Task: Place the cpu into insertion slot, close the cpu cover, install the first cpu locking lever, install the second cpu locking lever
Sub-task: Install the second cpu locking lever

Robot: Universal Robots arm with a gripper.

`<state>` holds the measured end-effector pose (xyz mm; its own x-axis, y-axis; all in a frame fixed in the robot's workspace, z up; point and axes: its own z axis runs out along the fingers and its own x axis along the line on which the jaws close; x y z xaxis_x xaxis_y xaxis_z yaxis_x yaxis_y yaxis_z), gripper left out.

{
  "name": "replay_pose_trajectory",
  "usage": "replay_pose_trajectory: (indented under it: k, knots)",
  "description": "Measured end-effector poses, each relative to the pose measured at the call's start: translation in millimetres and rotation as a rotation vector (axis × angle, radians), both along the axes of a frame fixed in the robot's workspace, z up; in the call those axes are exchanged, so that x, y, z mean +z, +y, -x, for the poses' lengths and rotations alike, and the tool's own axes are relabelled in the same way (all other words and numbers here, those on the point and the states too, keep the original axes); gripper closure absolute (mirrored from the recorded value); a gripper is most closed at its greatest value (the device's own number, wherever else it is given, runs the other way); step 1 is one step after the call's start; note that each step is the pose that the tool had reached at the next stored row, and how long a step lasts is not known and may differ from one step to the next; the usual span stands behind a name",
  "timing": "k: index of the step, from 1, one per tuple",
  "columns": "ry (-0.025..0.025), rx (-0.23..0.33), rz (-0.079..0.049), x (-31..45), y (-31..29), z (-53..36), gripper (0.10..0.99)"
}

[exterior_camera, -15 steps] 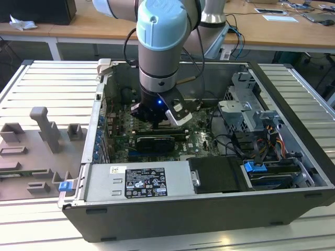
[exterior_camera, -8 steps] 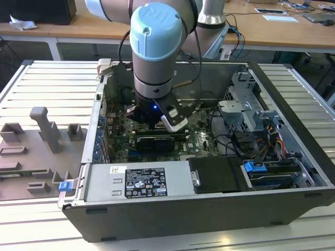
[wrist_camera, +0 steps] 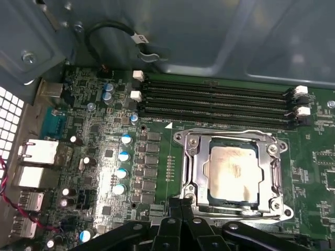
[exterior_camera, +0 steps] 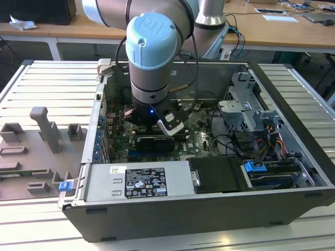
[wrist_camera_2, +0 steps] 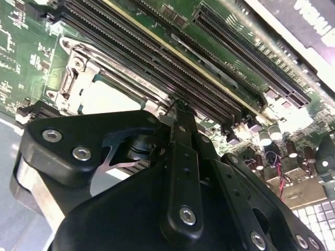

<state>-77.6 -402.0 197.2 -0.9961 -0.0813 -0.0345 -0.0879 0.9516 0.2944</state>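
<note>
Jaws drawn together at the tips, nothing between them — in the first wrist view the gripper point(wrist_camera: 180, 201) has its dark fingers point(wrist_camera: 172, 209) meeting in a point right at the near rim of the insertion slot point(wrist_camera: 186, 157), touching or almost touching the metal frame; contact can't be settled. In the second wrist view the gripper point(wrist_camera_2: 178, 104) tapers to a closed tip just beside the same socket.

CPU point(wrist_camera: 233, 172) sits flat in the insertion slot, pale metal top showing through the square window of the cpu cover point(wrist_camera: 272, 167). Cover lies down over the chip, framing it on all sides. A thin wire lever point(wrist_camera: 225, 132) runs along the far edge of the socket, beside the memory slots point(wrist_camera: 214, 102). Second wrist view also shows the cpu point(wrist_camera_2: 107, 97) as a pale patch inside the silver frame.

Socket is on the green motherboard point(wrist_camera: 157, 172), near the edge by the four long black memory slots.

Exterior view — arm point(exterior_camera: 152, 57) reaches straight down into the open computer case point(exterior_camera: 172, 219), which lies on its side on a ribbed metal tabletop point(exterior_camera: 31, 83). Grey fixture tray point(exterior_camera: 36, 151) stands by the case at the exterior view's left.
</note>
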Motion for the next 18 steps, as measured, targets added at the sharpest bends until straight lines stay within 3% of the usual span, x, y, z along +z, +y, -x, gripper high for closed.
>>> replay_pose_trajectory:
  k: [1, 7, 15, 18]
  knots:
    - [-0.0002, 0.0, -0.007, -1.4, 0.1, 0.8, 0.98]
    - [-0.0002, 0.0, -0.019, -2.9, 0.1, 2.2, 0.98]
    - [-0.0002, 0.0, -0.02, 9.2, 0.4, 2.3, 0.98]
    - [-0.0001, 0.0, -0.02, 19.6, 0.4, 2.3, 0.98]
